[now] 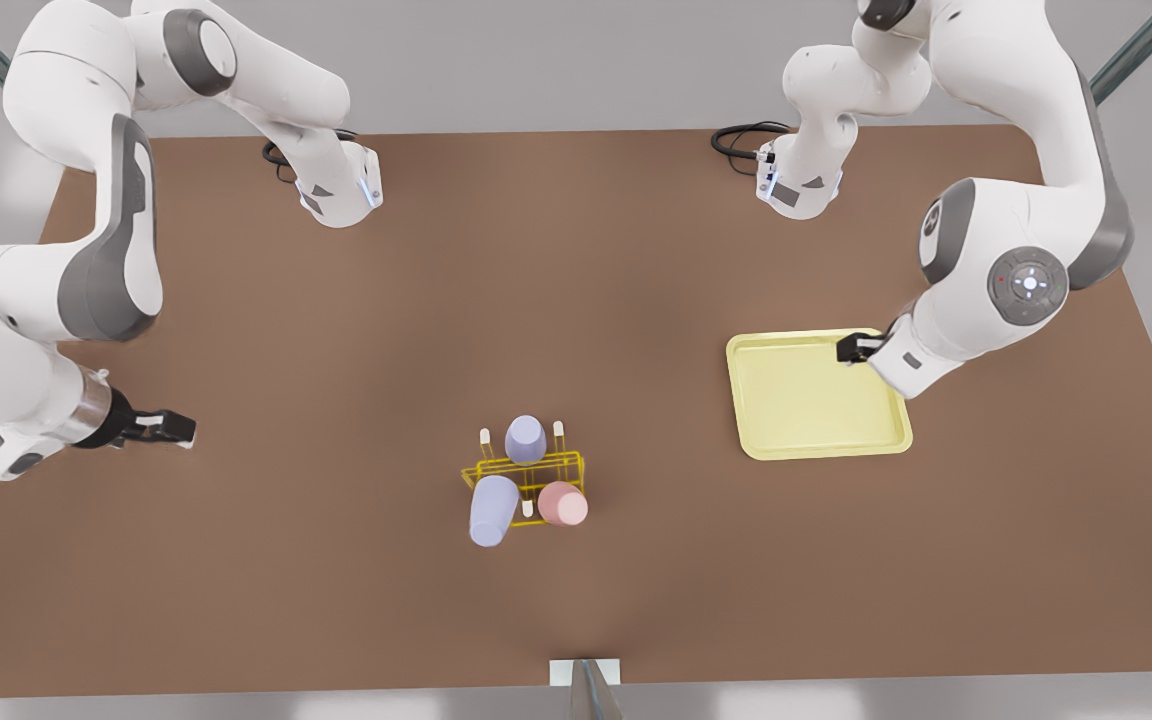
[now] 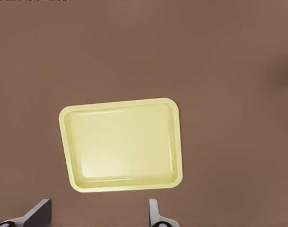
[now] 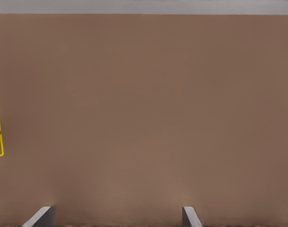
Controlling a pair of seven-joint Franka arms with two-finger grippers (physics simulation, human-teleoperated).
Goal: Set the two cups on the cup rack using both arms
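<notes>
Three cups are counted on the yellow cup rack (image 1: 524, 478), lower centre: two lavender cups (image 1: 525, 439) (image 1: 492, 510), one pink cup (image 1: 563, 504), apparently inverted. The left claw (image 1: 852, 347), over the tray (image 1: 816, 440), and the right claw (image 1: 179, 428) are spread wide.

Both arms are chunky glossy white shells with dark grey joint sections, and each ends in a small black gripper (image 1: 171, 428) (image 1: 851, 348). One has a round grey cap with little light marks on it. Black cables loop out by both bases.
</notes>
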